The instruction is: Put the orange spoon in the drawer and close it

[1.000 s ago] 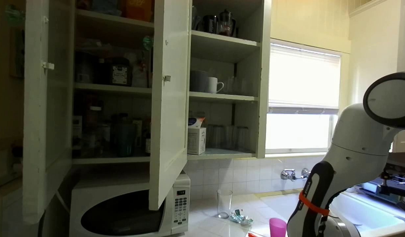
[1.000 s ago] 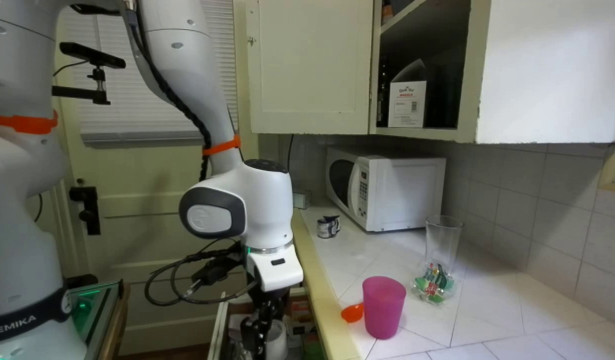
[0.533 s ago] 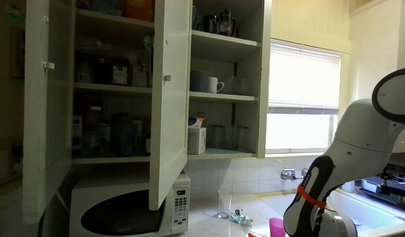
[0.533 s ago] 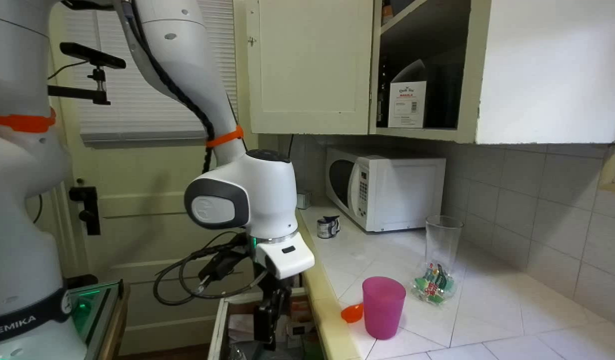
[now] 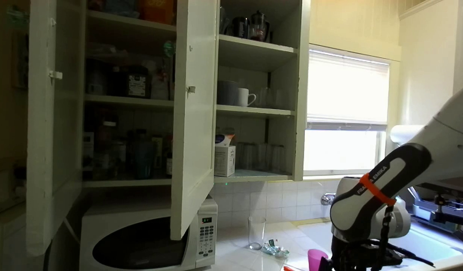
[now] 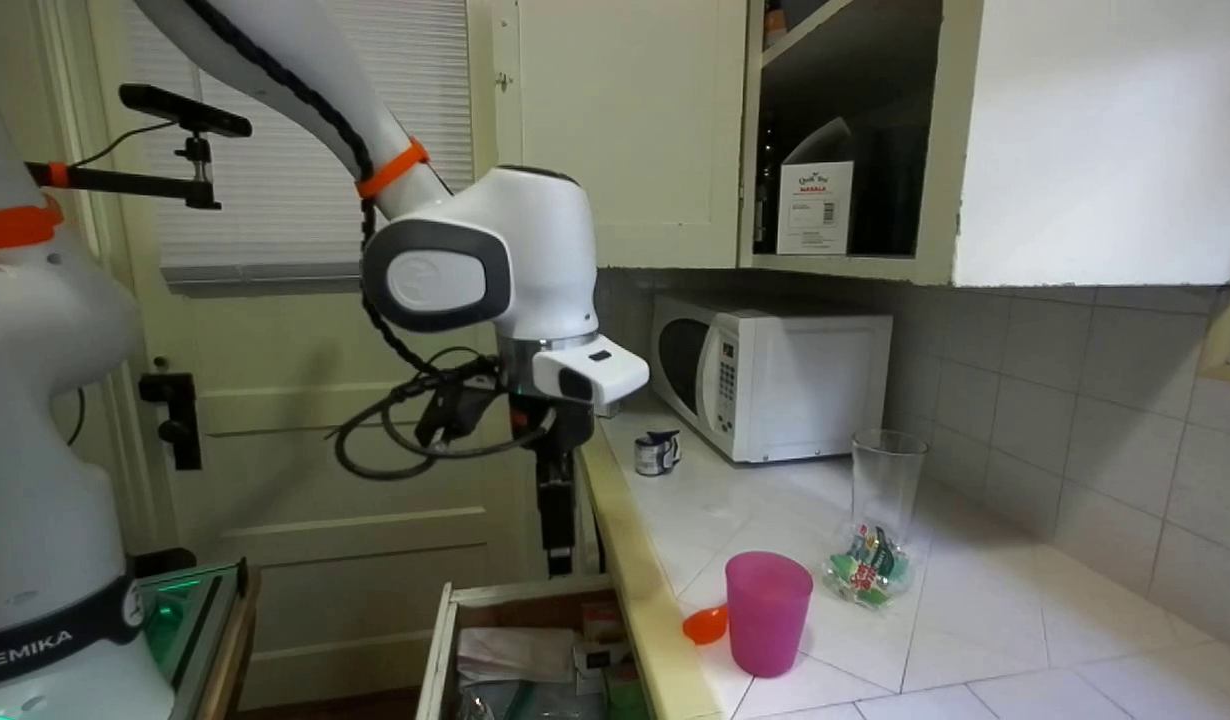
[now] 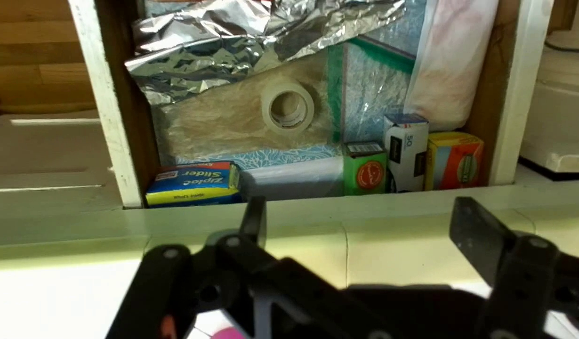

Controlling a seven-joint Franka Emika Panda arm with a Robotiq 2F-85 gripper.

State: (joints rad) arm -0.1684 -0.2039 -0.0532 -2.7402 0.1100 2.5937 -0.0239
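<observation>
The orange spoon (image 6: pixel 706 625) lies on the white counter near its front edge, right beside the pink cup (image 6: pixel 768 615). Part of the spoon is hidden behind the cup, and only a sliver of the spoon (image 5: pixel 288 268) shows in the other exterior view. The drawer (image 6: pixel 437 650) is pulled open below the counter edge; its side wall (image 7: pixel 103 99) shows in the wrist view. My gripper (image 7: pixel 360 228) is open, with nothing between its fingers. In an exterior view my gripper (image 6: pixel 558 560) hangs above the drawer's counter side, apart from the spoon.
The drawer holds a tape roll (image 7: pixel 288 106), foil (image 7: pixel 200 56), a Ziploc box (image 7: pixel 195 183) and several small boxes. A tall glass (image 6: pixel 887 480), a plastic packet (image 6: pixel 868 570), a small can (image 6: pixel 657 453) and the microwave (image 6: pixel 810 385) stand on the counter.
My gripper has risen out of the drawer to above it. A white roll beside my fingers a second ago now lies in the drawer. The spoon and cup have not moved.
</observation>
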